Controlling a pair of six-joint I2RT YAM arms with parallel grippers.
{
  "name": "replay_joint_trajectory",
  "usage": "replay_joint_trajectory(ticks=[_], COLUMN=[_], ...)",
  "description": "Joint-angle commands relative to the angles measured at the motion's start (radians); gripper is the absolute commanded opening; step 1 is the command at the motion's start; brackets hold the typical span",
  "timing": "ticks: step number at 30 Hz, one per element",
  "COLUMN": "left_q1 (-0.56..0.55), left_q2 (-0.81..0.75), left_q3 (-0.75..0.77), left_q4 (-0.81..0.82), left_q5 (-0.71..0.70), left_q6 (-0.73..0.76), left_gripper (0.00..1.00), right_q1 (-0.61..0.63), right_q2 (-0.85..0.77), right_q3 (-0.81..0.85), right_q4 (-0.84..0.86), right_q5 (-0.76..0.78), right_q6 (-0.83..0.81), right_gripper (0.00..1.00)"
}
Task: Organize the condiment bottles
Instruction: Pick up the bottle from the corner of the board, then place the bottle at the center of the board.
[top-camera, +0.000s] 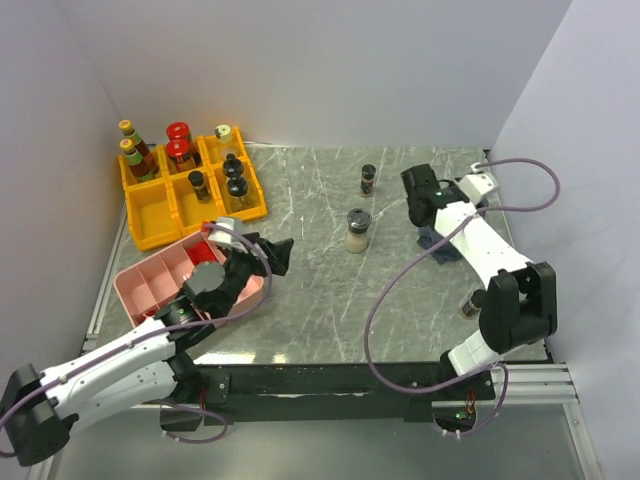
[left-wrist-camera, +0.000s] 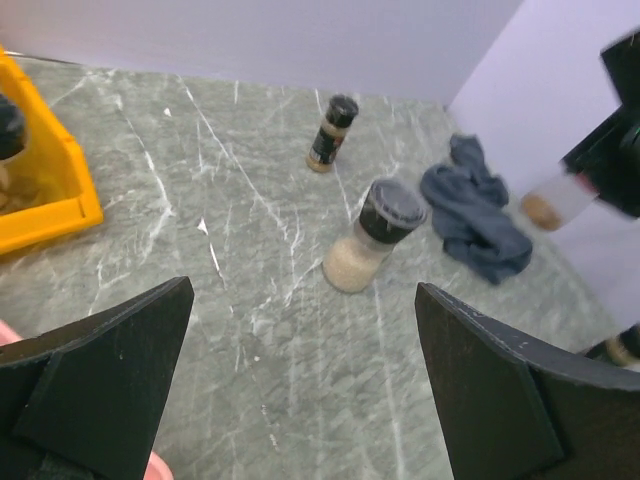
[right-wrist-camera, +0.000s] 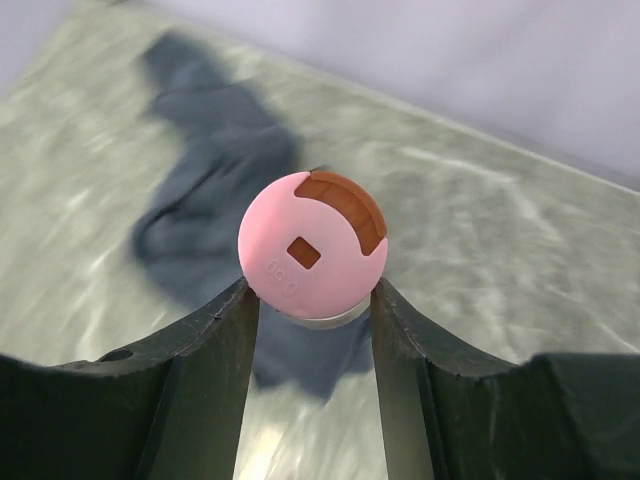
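Pink round-capped shaker pinched between curved right fingers; marbled table.

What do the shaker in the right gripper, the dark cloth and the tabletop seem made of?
The shaker in the right gripper: its pink lid looks like matte moulded plastic, with a brown flip tab. The dark cloth: soft fabric, crumpled into folds. The tabletop: likely stone or marble-print laminate, grey with white veins and a slight sheen.

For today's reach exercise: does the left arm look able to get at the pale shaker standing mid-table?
Probably yes: the left gripper is open and faces the pale shaker across bare table, with nothing between.
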Motion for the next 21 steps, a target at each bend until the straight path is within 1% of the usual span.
replay_joint_trajectory(ticks=[1, 2, 3, 4, 6, 7, 8, 9, 10, 11, 14, 15, 19, 21], left_q1=[-0.003, -0.003, -0.005, -0.003, -0.005, -0.003, -0.003, -0.003, -0.005, -0.003, -0.005, -0.003, -0.005, -0.003], left_q2=[-0.117, -0.125, -0.128, -0.126, -0.106, -0.099, -0.094, -0.094, -0.097, -0.102, -0.129, -0.14, -0.165, -0.183], left_q3=[0.142, 0.17, 0.231, 0.262, 0.349, 0.374, 0.395, 0.424, 0.434, 0.438, 0.451, 0.458, 0.47, 0.474], left_q4=[-0.175, -0.215, -0.263, -0.336, -0.419, -0.452, -0.511, -0.531, -0.55, -0.568, -0.585, -0.608, -0.66, -0.682], left_q5=[-0.082, -0.091, -0.093, -0.093, -0.093, -0.094, -0.099, -0.11, -0.113, -0.114, -0.11, -0.123, -0.174, -0.194], left_q6=[-0.107, -0.121, -0.141, -0.144, -0.151, -0.156, -0.161, -0.17, -0.171, -0.174, -0.178, -0.185, -0.193, -0.194], left_gripper=[0.99, 1.0, 1.0, 1.0, 0.99, 0.99, 0.99, 0.99, 1.0, 0.99, 0.99, 1.0, 0.99, 0.99], right_q1=[0.124, 0.149, 0.183, 0.247, 0.321, 0.35, 0.421, 0.454, 0.494, 0.561, 0.661, 0.718, 0.838, 0.881], right_q2=[-0.062, -0.069, -0.073, -0.084, -0.086, -0.076, -0.07, -0.063, -0.047, -0.038, 0.005, 0.017, 0.075, 0.094], right_q3=[-0.026, -0.043, -0.055, -0.069, -0.098, -0.103, -0.101, -0.101, -0.101, -0.101, -0.08, -0.068, -0.014, 0.003], right_q4=[0.147, 0.146, 0.159, 0.169, 0.185, 0.177, 0.119, 0.092, 0.07, 0.038, 0.016, 0.019, 0.105, 0.185], right_q5=[-0.003, -0.009, -0.012, -0.009, -0.014, -0.014, -0.009, -0.008, 0.0, 0.004, -0.006, -0.015, -0.051, -0.086], right_q6=[-0.187, -0.185, -0.198, -0.211, -0.215, -0.183, -0.147, -0.118, -0.066, -0.042, 0.005, 0.006, -0.078, -0.115], right_gripper=[0.34, 0.34, 0.34, 0.34, 0.33, 0.33, 0.33, 0.34, 0.34, 0.34, 0.35, 0.35, 0.34, 0.35])
